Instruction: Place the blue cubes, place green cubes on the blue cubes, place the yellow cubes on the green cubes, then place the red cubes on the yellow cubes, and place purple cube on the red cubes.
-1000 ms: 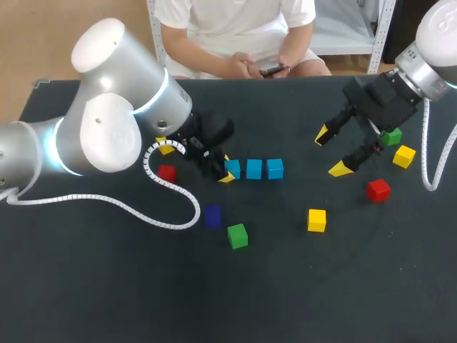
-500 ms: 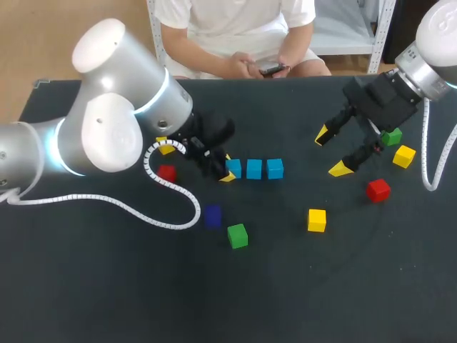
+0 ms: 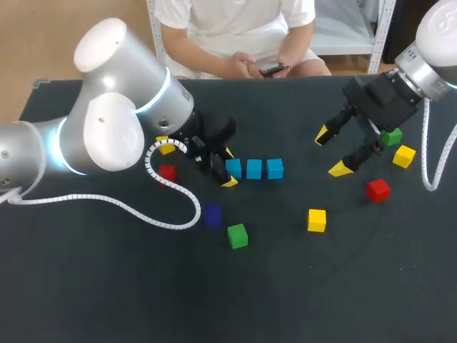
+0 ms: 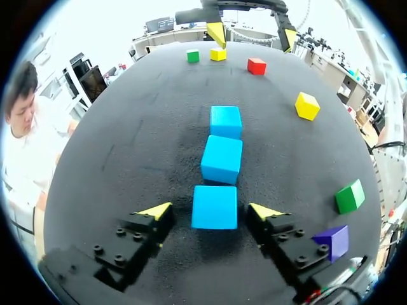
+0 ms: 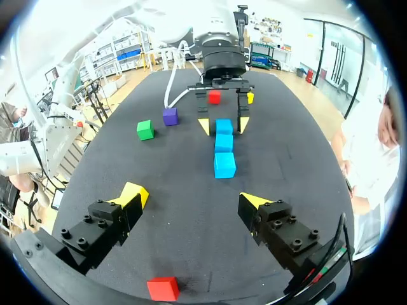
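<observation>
The left arm's fingers (image 4: pixel 157 210) stand wide apart astride the first small sky-blue cube (image 4: pixel 215 206), with a gap on each side. Nothing is gripped.

Hazard: the second blue cube (image 4: pixel 222 159), slightly skewed, sits just beside the first at its 12 o'clock, and the third blue cube (image 4: pixel 226 121) lies beyond. Sideways drift of either finger would likely push the row out of line and leave poor seats for the green layer.

Farther along the black counter (image 3: pixel 107 286), at the row's 3 o'clock in the head view, the right arm's fingers (image 3: pixel 340 168) hang open and empty.
</observation>
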Action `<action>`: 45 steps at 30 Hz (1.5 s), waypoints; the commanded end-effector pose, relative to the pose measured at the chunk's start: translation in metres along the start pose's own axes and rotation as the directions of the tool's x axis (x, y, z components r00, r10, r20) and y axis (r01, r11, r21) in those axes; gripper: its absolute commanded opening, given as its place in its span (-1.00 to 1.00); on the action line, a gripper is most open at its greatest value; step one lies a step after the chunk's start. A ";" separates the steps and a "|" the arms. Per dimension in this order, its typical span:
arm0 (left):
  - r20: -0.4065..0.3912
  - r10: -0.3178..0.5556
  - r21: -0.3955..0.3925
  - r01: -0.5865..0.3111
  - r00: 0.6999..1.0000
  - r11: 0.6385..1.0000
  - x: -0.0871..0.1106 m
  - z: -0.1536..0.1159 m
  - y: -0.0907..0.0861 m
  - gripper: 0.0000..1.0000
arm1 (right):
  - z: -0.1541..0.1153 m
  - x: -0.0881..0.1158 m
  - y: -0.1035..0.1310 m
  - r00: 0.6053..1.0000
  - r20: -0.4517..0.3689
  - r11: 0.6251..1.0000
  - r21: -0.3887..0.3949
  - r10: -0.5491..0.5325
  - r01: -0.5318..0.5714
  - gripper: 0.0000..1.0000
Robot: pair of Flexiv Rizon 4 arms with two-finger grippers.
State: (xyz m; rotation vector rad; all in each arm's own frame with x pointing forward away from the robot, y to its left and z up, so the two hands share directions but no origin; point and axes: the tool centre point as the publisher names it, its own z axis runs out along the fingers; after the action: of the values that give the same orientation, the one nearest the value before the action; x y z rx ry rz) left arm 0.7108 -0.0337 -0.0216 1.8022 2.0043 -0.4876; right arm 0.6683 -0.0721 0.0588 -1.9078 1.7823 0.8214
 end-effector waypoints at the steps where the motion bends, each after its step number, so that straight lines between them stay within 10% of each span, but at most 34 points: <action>1: 0.002 -0.001 -0.003 0.001 1.000 1.000 0.002 -0.001 -0.002 1.00 | 0.000 0.000 0.000 1.000 0.001 1.000 0.000 -0.001 0.001 1.00; 29: 0.053 0.127 -0.207 -0.113 0.990 0.972 -0.014 -0.073 -0.035 1.00 | 0.000 0.000 0.000 1.000 0.001 1.000 0.000 -0.001 0.001 1.00; 45: 0.057 0.109 -0.239 -0.093 0.992 0.967 0.014 -0.097 -0.047 1.00 | 0.000 0.000 0.000 1.000 0.001 1.000 0.000 -0.001 0.001 1.00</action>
State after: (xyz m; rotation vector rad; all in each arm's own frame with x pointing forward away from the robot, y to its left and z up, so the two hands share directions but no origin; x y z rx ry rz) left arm 0.6646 0.0072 0.0523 1.7212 1.8576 -0.2364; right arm 0.6683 -0.0721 0.0588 -1.9078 1.7823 0.8214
